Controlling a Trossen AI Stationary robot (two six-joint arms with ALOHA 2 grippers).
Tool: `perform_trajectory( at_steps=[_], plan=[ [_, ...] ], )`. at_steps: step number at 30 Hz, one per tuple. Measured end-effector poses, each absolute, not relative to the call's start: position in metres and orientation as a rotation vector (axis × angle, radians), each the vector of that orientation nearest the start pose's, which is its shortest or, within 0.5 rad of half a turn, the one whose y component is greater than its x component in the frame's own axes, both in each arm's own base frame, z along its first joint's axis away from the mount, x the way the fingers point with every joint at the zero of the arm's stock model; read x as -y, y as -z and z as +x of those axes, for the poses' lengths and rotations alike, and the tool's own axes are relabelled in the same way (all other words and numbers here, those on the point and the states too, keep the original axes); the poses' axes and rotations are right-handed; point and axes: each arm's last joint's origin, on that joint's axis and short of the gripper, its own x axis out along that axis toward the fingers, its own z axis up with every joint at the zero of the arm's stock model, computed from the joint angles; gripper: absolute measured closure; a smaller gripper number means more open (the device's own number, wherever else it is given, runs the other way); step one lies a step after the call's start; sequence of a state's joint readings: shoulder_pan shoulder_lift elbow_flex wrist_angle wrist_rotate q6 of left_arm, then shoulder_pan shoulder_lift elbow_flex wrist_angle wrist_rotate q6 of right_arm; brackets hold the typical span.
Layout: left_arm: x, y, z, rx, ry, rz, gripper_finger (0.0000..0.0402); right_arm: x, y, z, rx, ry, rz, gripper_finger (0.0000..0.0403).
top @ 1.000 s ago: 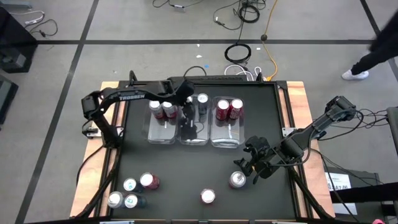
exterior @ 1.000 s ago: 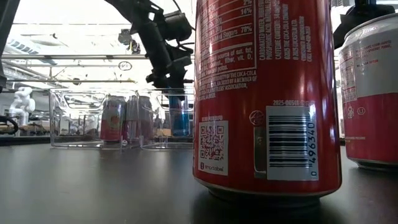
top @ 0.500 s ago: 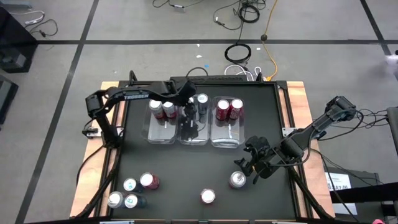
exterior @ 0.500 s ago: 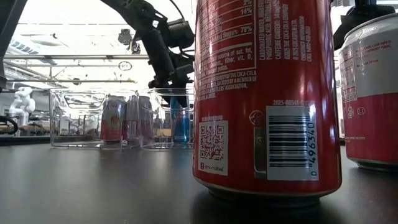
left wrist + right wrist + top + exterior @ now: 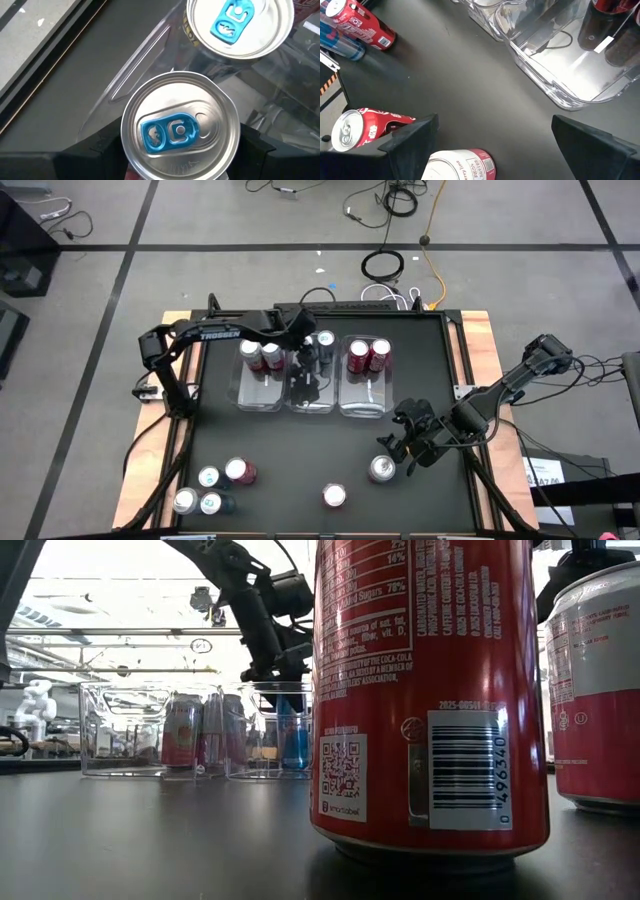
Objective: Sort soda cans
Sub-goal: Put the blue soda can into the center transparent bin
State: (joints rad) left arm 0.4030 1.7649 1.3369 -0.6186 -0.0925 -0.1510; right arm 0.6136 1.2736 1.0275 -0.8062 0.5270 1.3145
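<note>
Three clear bins (image 5: 262, 398) stand in a row at the far middle of the table. The left bin holds two pinkish cans (image 5: 259, 354), and two red cans (image 5: 368, 353) stand in the right bin. The middle bin holds a silver-blue can with a blue tab (image 5: 240, 22). Beside that can my left gripper (image 5: 305, 370) is shut on another blue-tab soda can (image 5: 180, 132). My right gripper (image 5: 495, 119) hovers open over the near right of the table, above a pink-and-white can (image 5: 462, 165). Loose cans stand at the near left (image 5: 210, 488) and near middle (image 5: 333, 496). My left gripper pinches the blue-tab can by its side wall just under the top rim (image 5: 126, 150), one finger (image 5: 102, 147) on each side. The fingers come from above, slanting down. The can stands upright inside the middle bin, its base (image 5: 293, 764) at or just over the bin floor.
A red can (image 5: 430, 700) stands close in front of the low camera, with a pink-and-white can (image 5: 600, 690) beside it. The bins' walls (image 5: 555, 95) rise far of my right gripper. Bare dark tabletop (image 5: 300, 450) lies between the bins and the loose cans.
My left gripper has sunk a little with the blue-tab can, deeper into the middle bin, and has then kept still. The can has stayed upright.
</note>
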Motion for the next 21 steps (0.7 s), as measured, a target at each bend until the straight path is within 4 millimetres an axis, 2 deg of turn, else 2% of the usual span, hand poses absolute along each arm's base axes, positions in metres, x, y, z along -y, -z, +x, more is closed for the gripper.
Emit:
perform_trajectory(
  at_steps=[7, 15, 21],
  plan=[
    [-0.1463, -0.2321, 0.3375, -1.002, -0.512, -0.303, 0.0142, -0.1268, -0.2739, 0.2054, -0.757, 0.473, 0.640, 0.0021],
    [-0.1471, -0.2322, 0.3374, -0.997, -0.515, -0.307, 0.0088, -0.1269, -0.2739, 0.2053, -0.758, 0.470, 0.633, 0.0021],
    [-0.1471, -0.2360, 0.3374, -1.007, -0.514, -0.308, 0.0078, -0.1268, -0.2739, 0.2054, -0.759, 0.468, 0.629, 0.0021]
  ],
)
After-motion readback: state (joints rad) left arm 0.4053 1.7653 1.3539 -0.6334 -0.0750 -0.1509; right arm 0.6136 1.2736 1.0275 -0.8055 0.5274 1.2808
